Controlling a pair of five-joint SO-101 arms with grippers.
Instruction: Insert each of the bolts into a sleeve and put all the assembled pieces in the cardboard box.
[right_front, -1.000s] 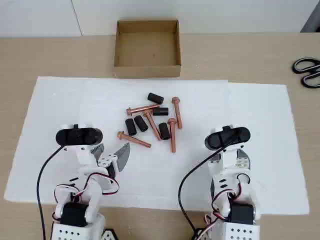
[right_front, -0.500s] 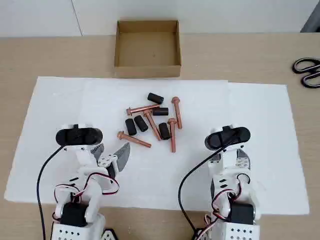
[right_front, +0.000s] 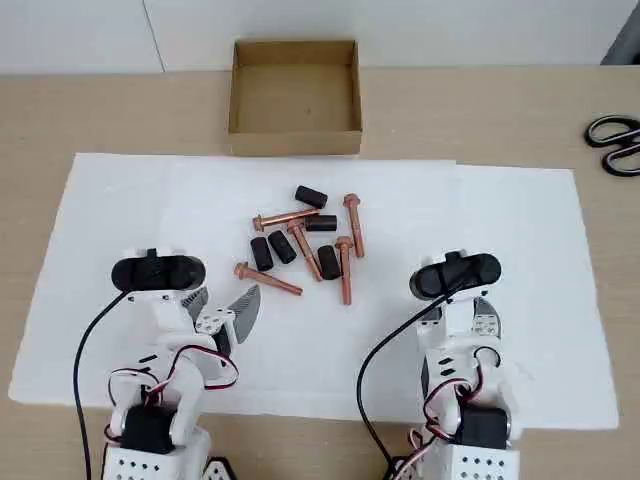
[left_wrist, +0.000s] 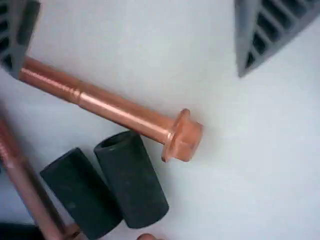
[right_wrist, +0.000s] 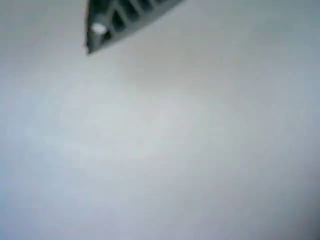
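Several copper bolts and several black sleeves lie loose in a cluster mid-mat. The nearest bolt (right_front: 268, 279) lies just ahead of my left gripper (right_front: 224, 304), which stands open above the mat. In the left wrist view that bolt (left_wrist: 110, 109) lies between the fingertips (left_wrist: 265, 30), with two sleeves (left_wrist: 132, 177) side by side beyond it. Other bolts (right_front: 345, 268) and sleeves (right_front: 311, 196) lie farther off. The cardboard box (right_front: 240, 95) sits empty at the back. My right gripper (right_front: 482, 315) hangs over bare mat, to the right of the cluster.
A white mat (right_front: 120, 220) covers the table's middle. Scissors (right_front: 615, 143) lie at the far right edge on the wooden tabletop. Bare mat (right_wrist: 160, 150) lies under the right arm.
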